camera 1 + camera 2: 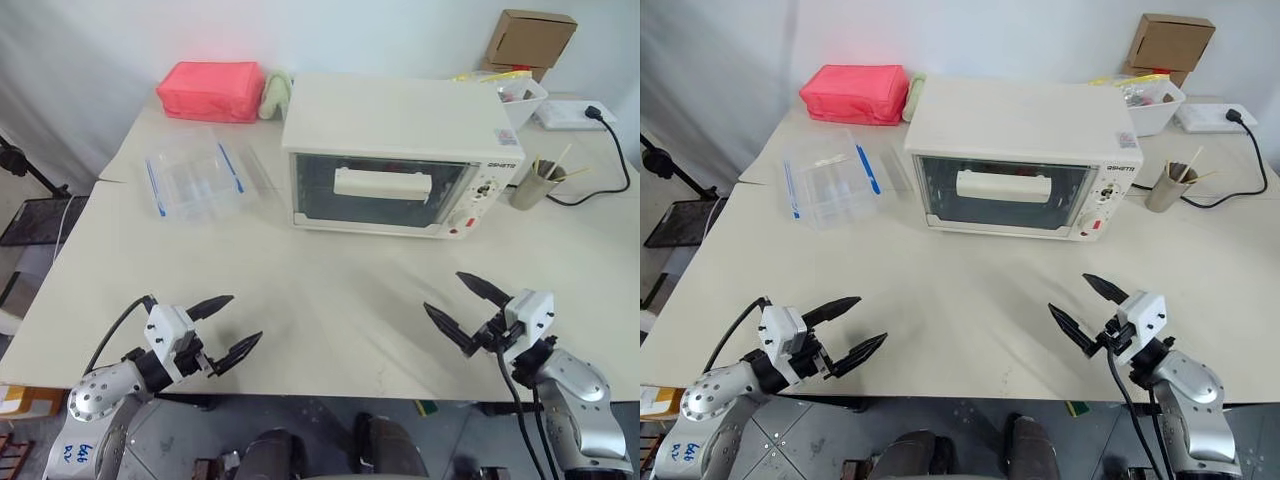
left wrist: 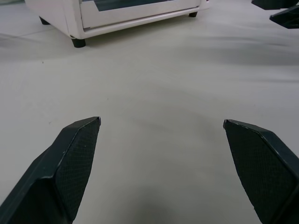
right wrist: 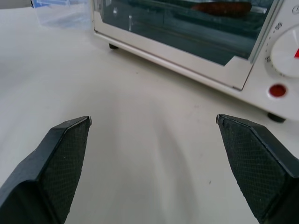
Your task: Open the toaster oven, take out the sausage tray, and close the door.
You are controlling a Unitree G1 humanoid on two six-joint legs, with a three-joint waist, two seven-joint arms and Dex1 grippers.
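The cream-white toaster oven (image 1: 400, 130) stands at the back middle of the table, with its glass door (image 1: 375, 205) shut and the white bar handle (image 1: 382, 184) across it. Through the glass in the right wrist view a red sausage (image 3: 219, 7) shows inside; the sausage tray under it is hidden. My left gripper (image 1: 246, 317) hovers open near the table's front left edge, with nothing between its fingers (image 2: 77, 158). My right gripper (image 1: 442, 290) hovers open at the front right, well short of the oven and just as bare.
A clear plastic container with blue clips (image 1: 195, 180) lies left of the oven, a pink box (image 1: 210, 90) behind it. Right of the oven stand a cup of sticks (image 1: 538, 185), a white bin (image 1: 520, 100), a power strip with black cable (image 1: 565, 115) and a cardboard box (image 1: 530, 38).
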